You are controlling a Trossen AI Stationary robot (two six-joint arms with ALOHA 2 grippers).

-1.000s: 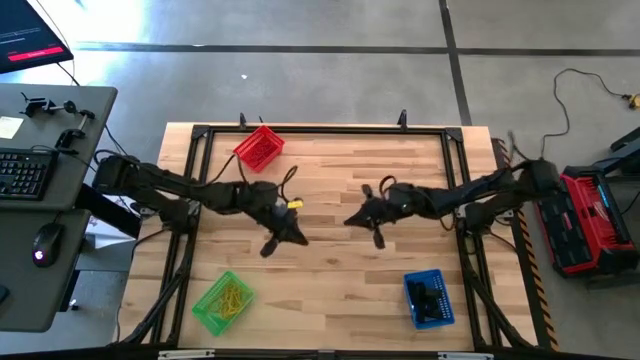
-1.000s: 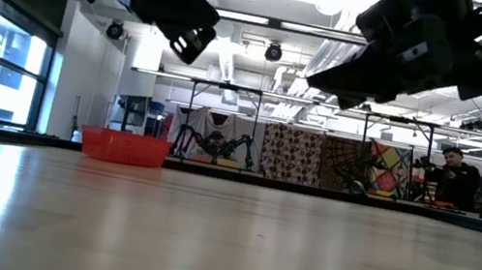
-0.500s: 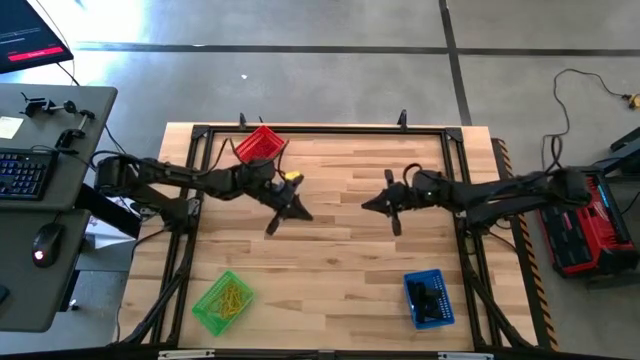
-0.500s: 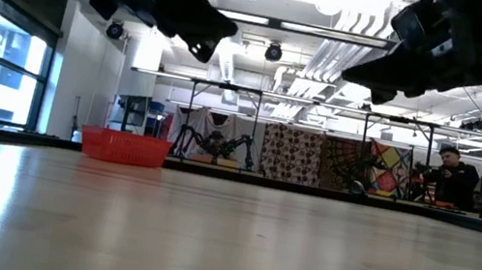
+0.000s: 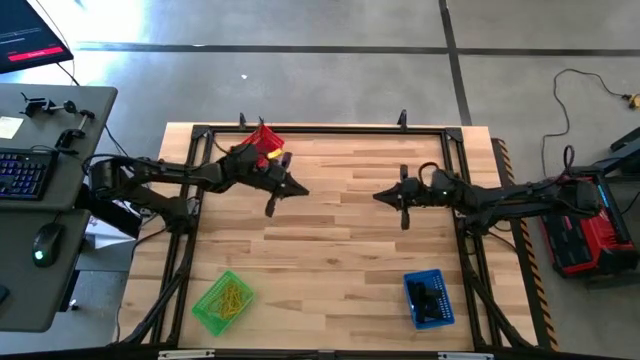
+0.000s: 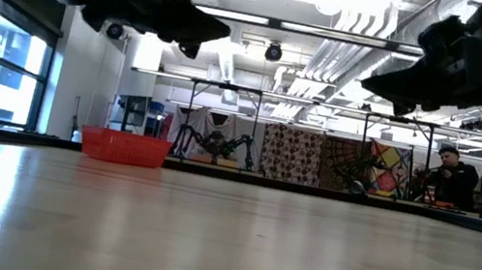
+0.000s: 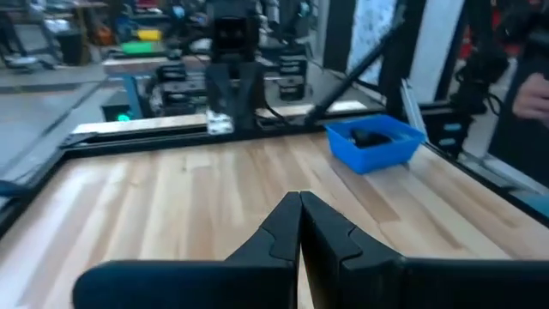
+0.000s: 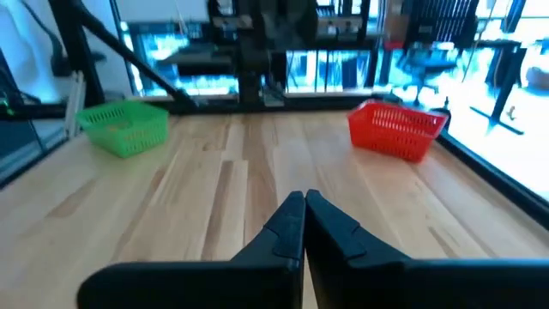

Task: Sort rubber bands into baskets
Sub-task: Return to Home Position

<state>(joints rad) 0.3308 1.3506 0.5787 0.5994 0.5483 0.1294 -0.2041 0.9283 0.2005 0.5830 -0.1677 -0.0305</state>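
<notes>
I see left gripper [image 7: 300, 202] and right gripper [image 8: 304, 199] clenched, apart above the surface [image 5: 340, 260]; red basket [image 5: 262, 145], green basket [image 5: 222, 302], blue basket [image 5: 428, 298] near edges.

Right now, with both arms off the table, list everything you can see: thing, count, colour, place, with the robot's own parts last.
table: one, light wood, middle of the high view.
red basket: one, red, table's upper left in that view.
green basket: one, green, lower left corner.
blue basket: one, blue, lower right.
yellow rubber bands: several, in the green basket.
black rubber bands: several, in the blue basket.
machine: one, red and black, floor right of the table.
person: one, dark top, far back in the low view.
left gripper: one, dark, fingers shut, above the table beside the red basket.
right gripper: one, dark, fingers shut, above the table's right half.
</notes>
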